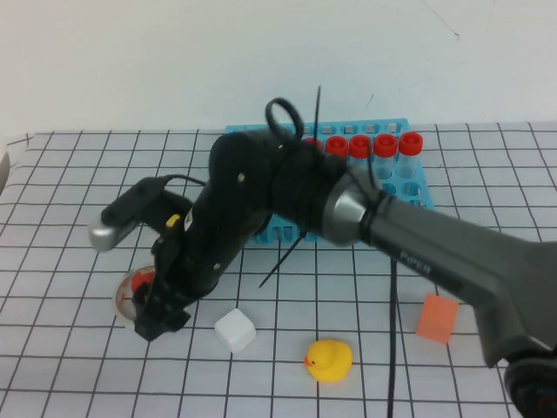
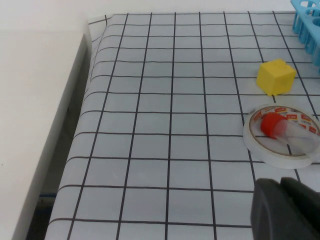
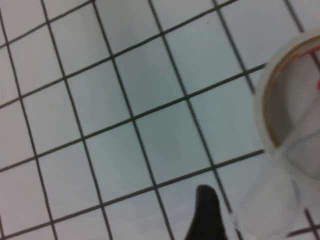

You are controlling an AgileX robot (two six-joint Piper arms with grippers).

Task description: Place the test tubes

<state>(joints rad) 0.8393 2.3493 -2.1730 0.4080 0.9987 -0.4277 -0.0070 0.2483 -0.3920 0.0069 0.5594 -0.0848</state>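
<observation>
Awkwardly, tube (image 2: 290, 133) atop tape roll (image 2: 279, 158)

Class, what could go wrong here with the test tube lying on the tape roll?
The test tube rests across the tape roll, so the right gripper beside it may knock it rolling. The right arm crosses before the rack; lifting could bump it. The left gripper is outside the high view.
</observation>
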